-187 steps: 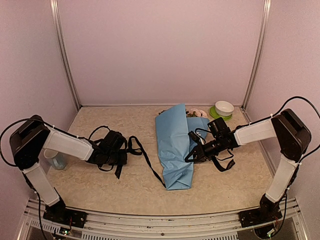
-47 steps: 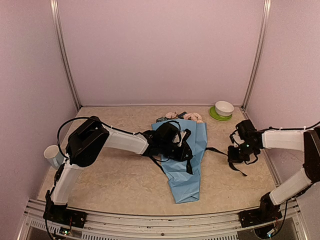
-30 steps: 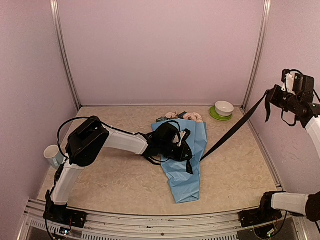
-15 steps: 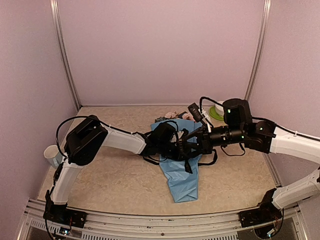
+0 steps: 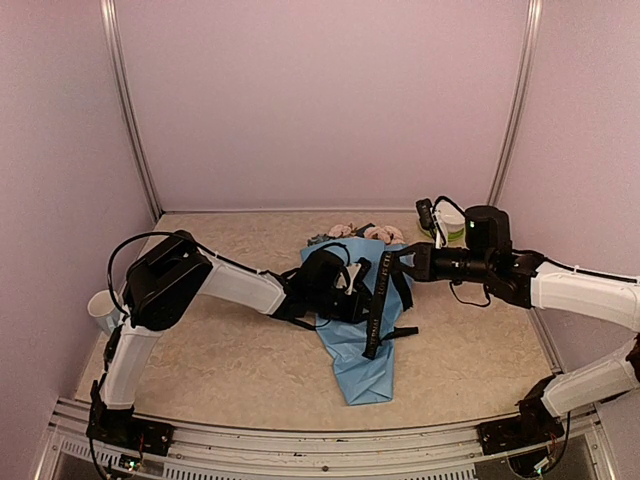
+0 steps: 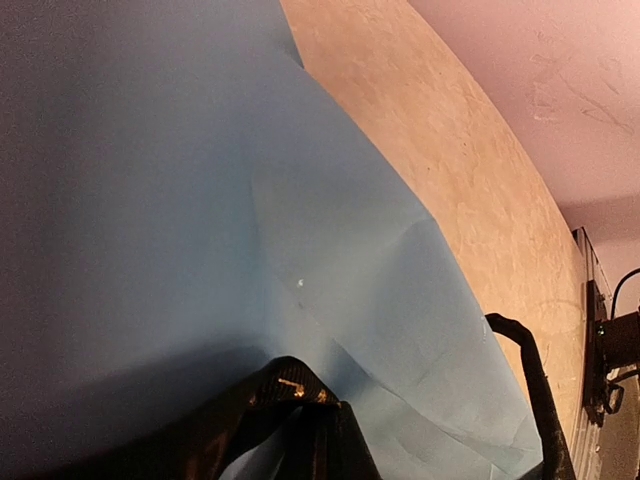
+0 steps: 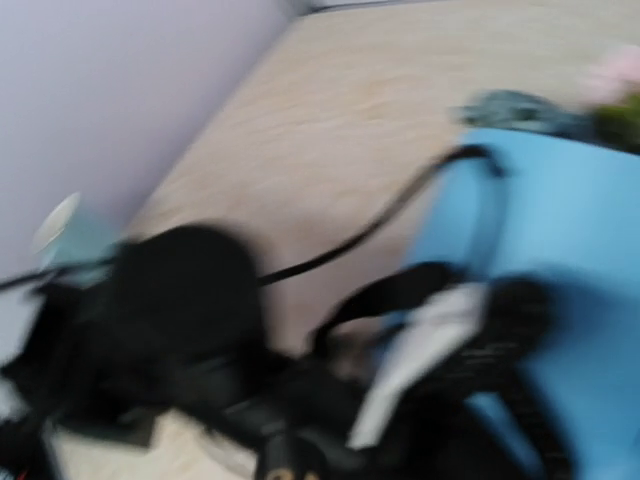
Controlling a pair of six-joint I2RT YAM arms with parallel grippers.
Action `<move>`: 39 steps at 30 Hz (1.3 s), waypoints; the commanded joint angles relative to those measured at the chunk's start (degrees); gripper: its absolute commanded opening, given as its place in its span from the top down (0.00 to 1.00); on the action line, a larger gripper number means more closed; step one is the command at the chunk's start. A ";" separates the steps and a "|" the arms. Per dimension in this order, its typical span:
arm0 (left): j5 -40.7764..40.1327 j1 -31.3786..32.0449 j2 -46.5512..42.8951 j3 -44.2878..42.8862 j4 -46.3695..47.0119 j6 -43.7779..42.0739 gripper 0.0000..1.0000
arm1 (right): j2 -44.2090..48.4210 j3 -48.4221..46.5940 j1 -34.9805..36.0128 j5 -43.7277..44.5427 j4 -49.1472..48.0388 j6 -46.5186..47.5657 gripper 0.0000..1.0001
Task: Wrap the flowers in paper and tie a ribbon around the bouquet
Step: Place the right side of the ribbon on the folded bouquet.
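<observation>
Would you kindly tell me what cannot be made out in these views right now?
- Stems of the flowers: top view, hidden inside the paper.
- Right wrist view: motion blur smears everything, the right claw included.
- Left claw: top view, tips hidden under its own wrist; left wrist view cuts them at the bottom edge.
- Ribbon: top view, its upper end lost among the black claws.
- Bowl: top view, partly behind the right arm.

right wrist view: motion-smeared; I make out blue paper (image 7: 580, 230), dark shapes, floor and pink blooms.
flowers (image 5: 358, 231): stems hidden inside the paper; only blooms show.
left claw (image 6: 315, 425): cut off by the frame's bottom edge; from above, its wrist covers it.
ribbon (image 5: 374, 305): I can't trace its ends.
mug (image 5: 99, 311): half behind left arm (image 5: 235, 283).
</observation>
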State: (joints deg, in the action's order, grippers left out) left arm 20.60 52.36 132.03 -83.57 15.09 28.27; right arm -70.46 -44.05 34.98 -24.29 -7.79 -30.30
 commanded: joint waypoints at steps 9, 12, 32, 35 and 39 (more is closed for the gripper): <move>-2.95 1.43 -0.48 2.29 -2.00 2.09 1.00 | -15.58 -7.81 -8.88 -2.89 -0.07 -1.22 1.00; -3.48 1.35 -1.10 2.62 -1.99 1.85 1.00 | -20.17 -9.45 -8.80 -5.57 -0.30 -0.87 1.00; -4.52 1.06 -0.96 3.51 -3.35 0.82 1.00 | -6.70 -11.05 11.17 16.93 34.98 11.29 0.25; -4.67 1.06 -0.81 3.33 -3.63 0.54 1.00 | -4.68 -4.55 17.79 8.51 25.14 9.58 0.42; -4.78 0.99 -0.94 3.78 -3.71 0.46 1.00 | -9.19 1.55 20.41 -2.86 10.98 7.28 0.68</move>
State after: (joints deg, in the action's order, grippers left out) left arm 17.02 53.21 131.39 -82.11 16.53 29.52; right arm -75.24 -47.55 53.56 -15.57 15.40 -19.99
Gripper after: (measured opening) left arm 0.006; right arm 0.425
